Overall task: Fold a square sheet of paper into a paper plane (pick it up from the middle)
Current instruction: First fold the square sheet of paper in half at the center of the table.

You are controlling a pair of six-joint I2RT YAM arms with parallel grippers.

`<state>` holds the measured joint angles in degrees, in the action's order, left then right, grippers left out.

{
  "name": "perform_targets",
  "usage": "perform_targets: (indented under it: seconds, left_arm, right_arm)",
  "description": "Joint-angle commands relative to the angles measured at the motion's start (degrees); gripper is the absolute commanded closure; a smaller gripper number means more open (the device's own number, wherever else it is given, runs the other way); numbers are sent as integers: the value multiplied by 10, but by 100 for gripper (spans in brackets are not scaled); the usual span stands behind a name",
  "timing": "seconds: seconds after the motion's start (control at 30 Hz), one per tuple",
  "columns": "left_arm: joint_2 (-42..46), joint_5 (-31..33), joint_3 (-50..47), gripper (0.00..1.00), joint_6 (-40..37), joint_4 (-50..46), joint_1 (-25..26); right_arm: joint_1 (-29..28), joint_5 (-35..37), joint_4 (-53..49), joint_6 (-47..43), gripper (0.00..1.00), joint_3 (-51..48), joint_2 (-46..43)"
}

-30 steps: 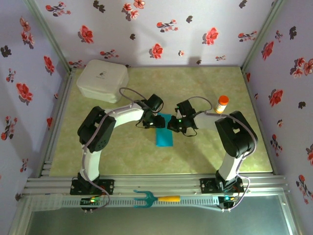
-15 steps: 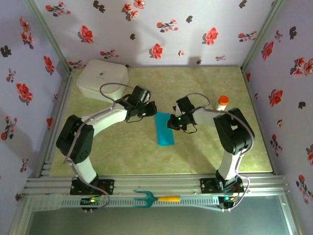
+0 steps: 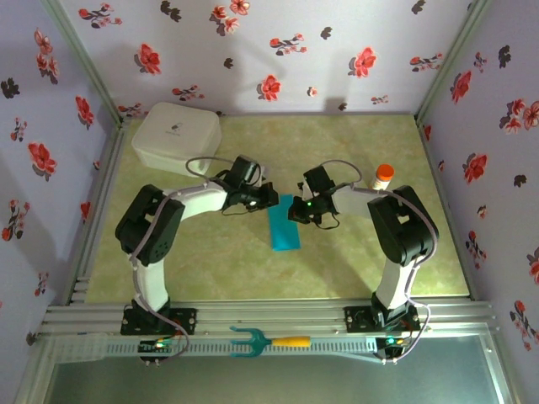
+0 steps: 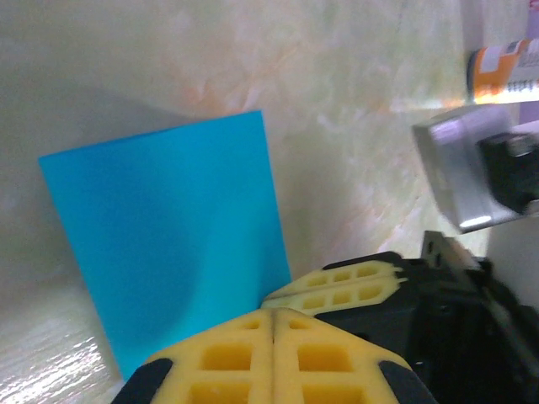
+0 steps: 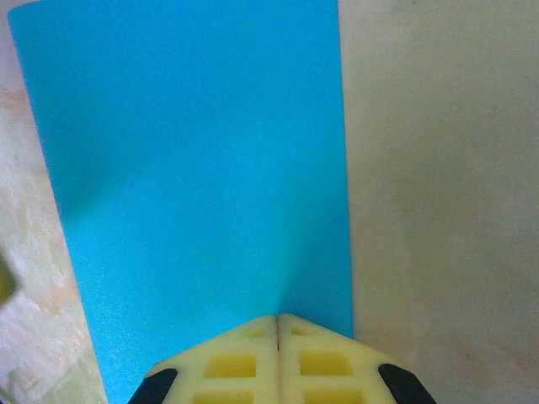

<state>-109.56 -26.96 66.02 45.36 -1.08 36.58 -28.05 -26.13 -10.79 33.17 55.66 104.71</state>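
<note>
The square sheet of paper (image 3: 285, 231) lies on the table as a teal-blue, folded, narrow rectangle, also visible in the left wrist view (image 4: 168, 236) and the right wrist view (image 5: 194, 168). My left gripper (image 3: 269, 199) is shut with nothing between its jaws, its tips (image 4: 274, 313) at the paper's far left corner. My right gripper (image 3: 295, 210) is also shut, tips (image 5: 277, 318) resting on the paper's far end near its right edge. The right gripper's pale fingers (image 4: 337, 286) sit just beside my left tips. No dart-shaped paper plane is formed.
A white lidded box (image 3: 176, 138) stands at the back left. An orange-capped bottle (image 3: 383, 178) stands right of the right arm and shows in the left wrist view (image 4: 505, 67). A teal fork tool with yellow handle (image 3: 261, 341) lies on the front rail.
The left arm swung out to the left, then came back to the paper's far left corner, and its jaws closed. The right gripper and the paper stayed put.
</note>
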Motion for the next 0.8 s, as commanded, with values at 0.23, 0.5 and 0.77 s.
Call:
perform_targets:
  seconds: [0.23,0.5,0.77]
  left_arm:
    - [-31,-22,-36,100,-3,26,-4]
    - [-39,10,-95,100,-29,41,-16]
    - [-1,-4,-46,100,-18,12,-22]
  right_arm:
    - [5,40,-39,10,100,-21,16]
    - [5,42,-37,15,100,-24,13]
    - [5,48,-39,15,100,-24,9]
